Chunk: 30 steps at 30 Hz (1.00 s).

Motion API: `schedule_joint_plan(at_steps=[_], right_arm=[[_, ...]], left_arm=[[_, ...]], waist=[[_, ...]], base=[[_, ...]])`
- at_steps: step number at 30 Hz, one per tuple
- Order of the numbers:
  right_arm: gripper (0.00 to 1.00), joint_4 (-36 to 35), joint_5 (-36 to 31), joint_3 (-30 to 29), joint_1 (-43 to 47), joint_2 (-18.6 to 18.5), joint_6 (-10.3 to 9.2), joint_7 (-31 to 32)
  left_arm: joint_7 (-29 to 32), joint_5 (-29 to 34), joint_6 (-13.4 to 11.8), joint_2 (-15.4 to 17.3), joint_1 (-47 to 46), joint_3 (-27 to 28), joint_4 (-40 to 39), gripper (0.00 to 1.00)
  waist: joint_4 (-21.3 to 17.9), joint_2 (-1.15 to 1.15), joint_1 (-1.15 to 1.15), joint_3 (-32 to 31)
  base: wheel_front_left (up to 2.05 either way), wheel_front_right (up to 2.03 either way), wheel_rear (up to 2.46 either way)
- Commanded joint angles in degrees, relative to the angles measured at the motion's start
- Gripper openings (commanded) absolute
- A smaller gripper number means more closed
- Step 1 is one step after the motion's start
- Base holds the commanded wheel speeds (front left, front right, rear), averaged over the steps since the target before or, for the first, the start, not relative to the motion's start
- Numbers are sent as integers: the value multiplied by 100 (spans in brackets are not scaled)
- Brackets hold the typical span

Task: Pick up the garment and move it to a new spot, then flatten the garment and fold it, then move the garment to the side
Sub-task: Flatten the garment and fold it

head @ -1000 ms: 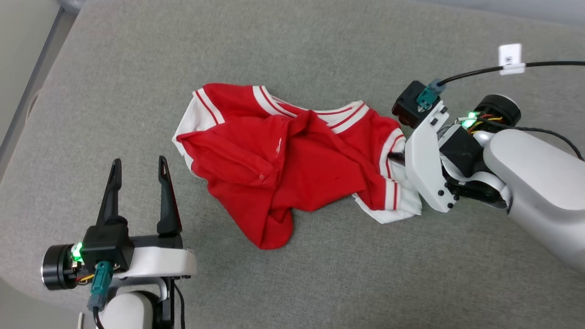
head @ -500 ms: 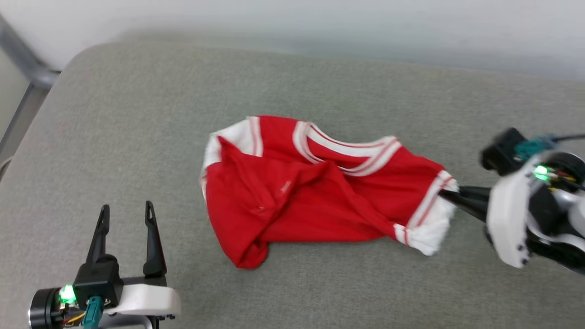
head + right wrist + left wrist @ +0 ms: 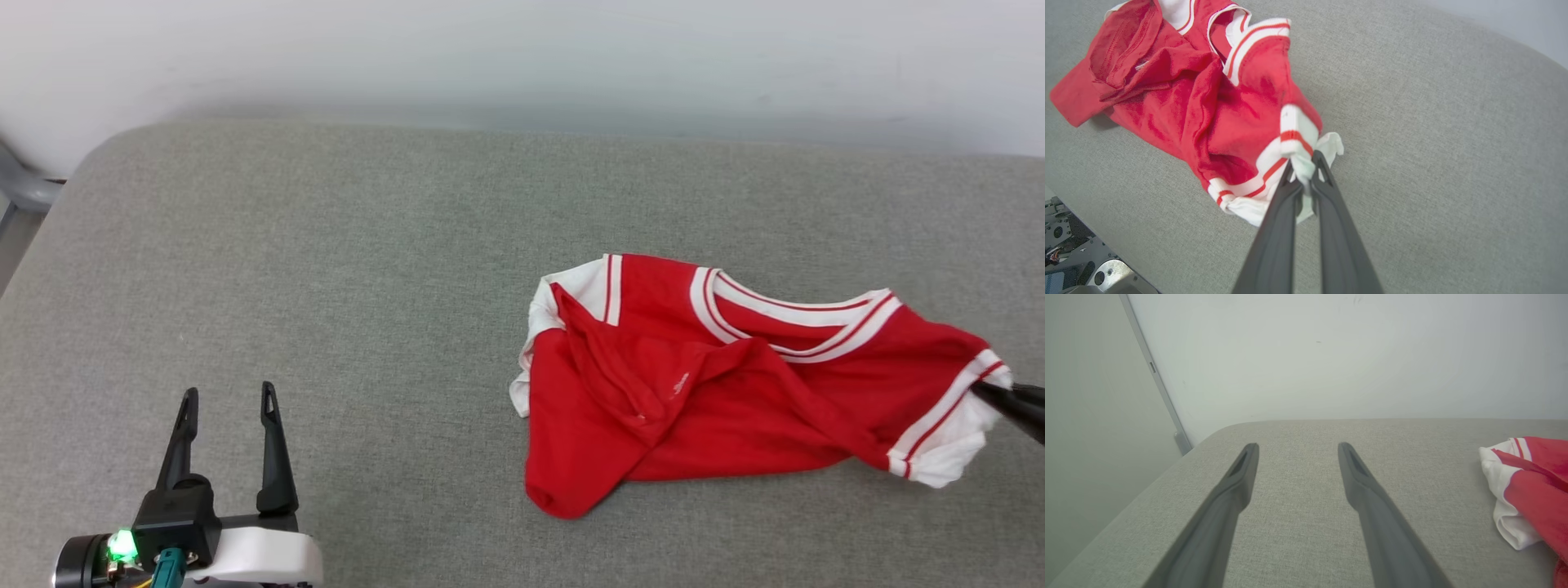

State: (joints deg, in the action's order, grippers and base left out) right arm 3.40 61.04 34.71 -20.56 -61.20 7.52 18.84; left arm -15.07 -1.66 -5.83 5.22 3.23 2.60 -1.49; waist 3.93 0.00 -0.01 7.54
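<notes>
At the lower left of the head view, the left gripper (image 3: pixel 229 390) hovers over the grey woven fabric cushion (image 3: pixel 326 269), its two dark fingers spread wide with nothing between them. Right of centre lies the garment (image 3: pixel 694 392), a crumpled red jersey T-shirt with white sleeves and red-white striped trim. At the right edge, the right gripper (image 3: pixel 1020 404) is pinched tight on a white sleeve cuff. Only a thin bunch of cuff is caught, so a sharp pull could slip it free or twist the shirt further. No lettering can be read; a small pale mark on the red cloth is too small to make out.
</notes>
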Motion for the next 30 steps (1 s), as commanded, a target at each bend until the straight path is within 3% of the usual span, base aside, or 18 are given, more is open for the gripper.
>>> schedule_joint_plan(at_steps=[1, 4, 10, 11, 20, 26, 27, 28, 29, 30], right_arm=[[0, 45, -112, -210, 169, 75, -6, 48], [0, 162, -392, -731, 263, 379, -6, 327], [0, 390, -1059, -1016, -350, 1160, -5, 1068], [0, 390, -1059, -1016, -350, 1160, -5, 1068], [0, 1669, -2038, -610, -1580, 2377, -5, 1589], [0, 2628, -2285, -165, -1878, 2728, -5, 1486], [41, 2774, -2199, -172, -1949, 2765, -5, 1270], [41, 2774, -2199, -172, -1949, 2765, -5, 1270], [100, 2788, -2190, -151, -1976, 2757, -5, 1159], [100, 2749, -2177, -136, -2002, 2720, -5, 1008]], left_arm=[[-14, 41, 28, -5, -28, -6, -12, 100], [-14, 48, 71, -14, -166, -46, -2, 100], [-14, 49, 113, -62, -388, -147, 28, 100], [-14, 49, 113, -62, -388, -147, 28, 100], [-14, 3, 144, -122, -726, -207, 78, 100], [-14, -7, 156, -138, -804, -146, 109, 100], [-14, 2, 146, -140, -792, -119, 124, 100], [-14, 2, 146, -140, -792, -119, 124, 100], [-14, 7, 140, -140, -765, -102, 131, 100], [-14, 16, 134, -140, -733, -87, 145, 100]], waist=[[44, 0, 1, 56], [184, 0, 1, 218], [423, 0, 1, 578], [423, 0, 1, 578], [727, 0, 1, 1042], [759, 0, 1, 1117], [730, 0, 1, 1077], [730, 0, 1, 1077], [706, 0, 1, 1044], [680, 0, 1, 1003]], base=[[0, 0, 0], [0, 0, 0], [0, 0, 0], [0, 0, 0], [0, 0, 0], [0, 0, 0], [0, 0, 0], [0, 0, 0], [0, 0, 0], [0, 0, 0]])
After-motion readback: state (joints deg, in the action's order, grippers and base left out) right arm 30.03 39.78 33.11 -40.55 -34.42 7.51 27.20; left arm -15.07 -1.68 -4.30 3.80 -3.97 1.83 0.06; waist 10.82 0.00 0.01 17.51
